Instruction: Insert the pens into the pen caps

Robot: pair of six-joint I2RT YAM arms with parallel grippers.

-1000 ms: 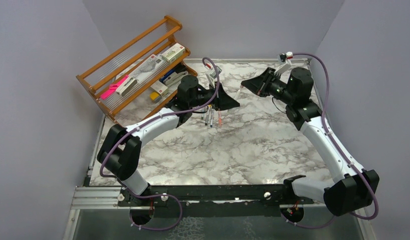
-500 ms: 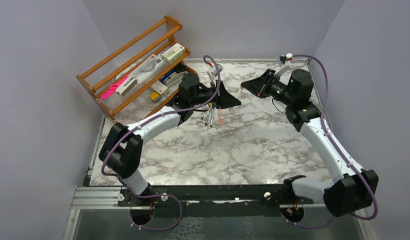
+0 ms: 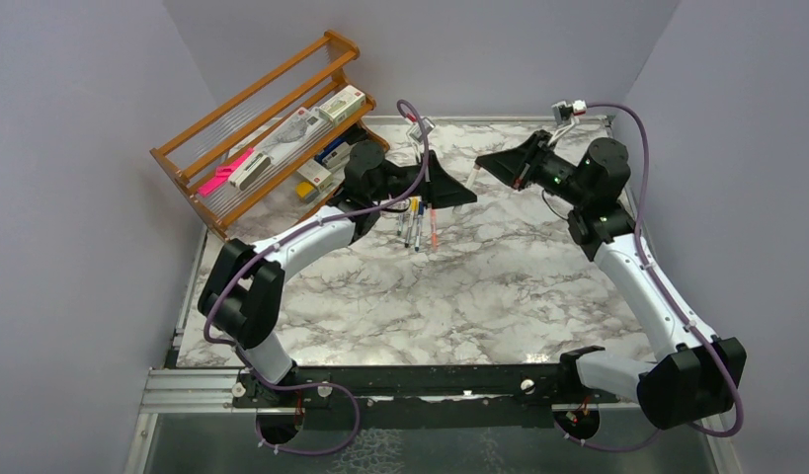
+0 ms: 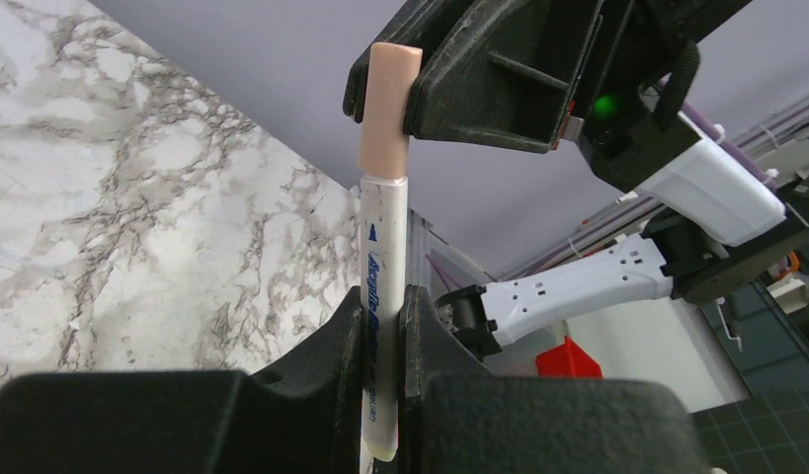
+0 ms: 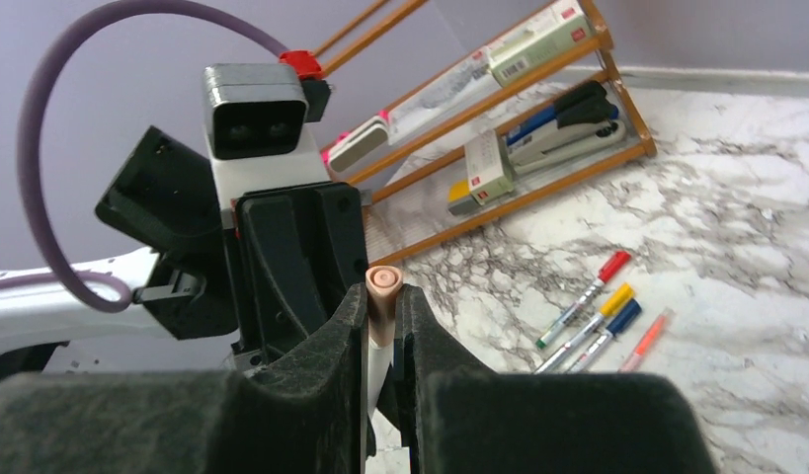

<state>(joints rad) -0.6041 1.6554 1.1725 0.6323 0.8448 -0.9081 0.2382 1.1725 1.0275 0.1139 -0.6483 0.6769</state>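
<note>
My left jaws are clamped on the pen (image 4: 383, 247). Its barrel points away from the wooden rack (image 3: 338, 41) toward my right jaws, which pinch the pale pink cap (image 4: 388, 109). Cap and barrel share one axis and touch.

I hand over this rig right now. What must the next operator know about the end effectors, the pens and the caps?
Left end effector: shut on the white pen, held in the air.
Right end effector: shut on the pale pink cap, which sits on that pen's tip. I cannot tell if it is fully seated.
On the table, side by side: red-capped pen, yellow-capped pen, blue-capped pen, salmon-orange pen. These look finished.
Left to do: probably press the cap home, release, lay the pen down.
</note>
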